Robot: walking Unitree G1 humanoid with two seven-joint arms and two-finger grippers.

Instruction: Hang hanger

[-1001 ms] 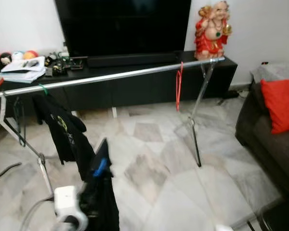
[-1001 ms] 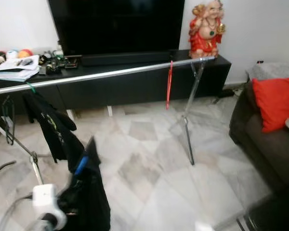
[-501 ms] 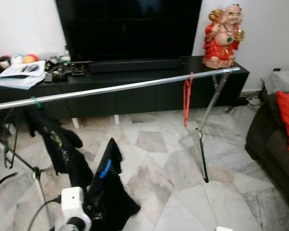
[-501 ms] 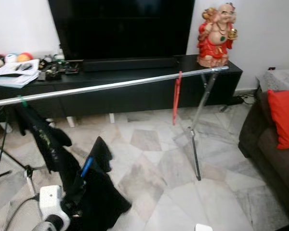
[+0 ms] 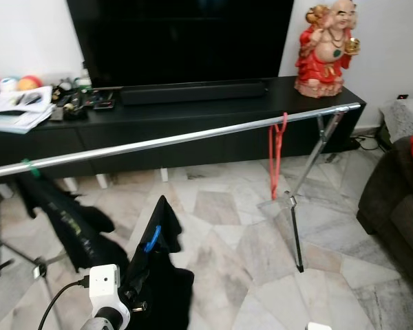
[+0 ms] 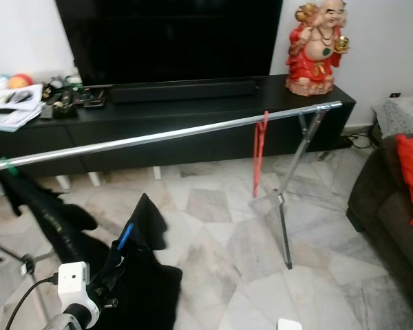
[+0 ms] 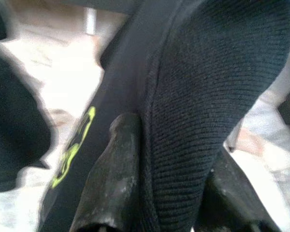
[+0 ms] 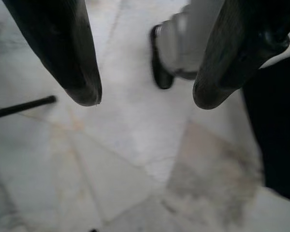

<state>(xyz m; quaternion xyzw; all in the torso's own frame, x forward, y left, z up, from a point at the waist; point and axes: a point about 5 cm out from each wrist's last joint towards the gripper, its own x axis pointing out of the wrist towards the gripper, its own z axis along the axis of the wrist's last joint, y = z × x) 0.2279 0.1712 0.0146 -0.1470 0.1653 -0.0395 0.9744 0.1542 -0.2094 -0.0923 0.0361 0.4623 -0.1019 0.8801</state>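
A long silver rail (image 5: 193, 137) crosses the room on thin stands. A red hanger (image 5: 275, 155) hangs near its right end. A black shirt with yellow print (image 5: 65, 220) hangs from a green hook (image 5: 29, 166) near its left end. Below the rail, my left gripper (image 5: 138, 283) is shut on a black garment (image 5: 162, 275) that sits on a blue hanger (image 5: 151, 239). In the left wrist view the black knit garment (image 7: 208, 87) fills the space between the fingers (image 7: 113, 179). My right gripper (image 8: 145, 101) is open over the marble floor, holding nothing.
A black TV console (image 5: 193, 103) with a large TV stands behind the rail, a red statue (image 5: 327, 48) on its right end and clutter on its left. A dark sofa (image 5: 399, 213) is at the right. The rack's leg (image 5: 296, 234) reaches the floor.
The camera has swung and come closer, so the rail sits lower and nearer in the picture. My left gripper keeps hold of the black garment at lower left.
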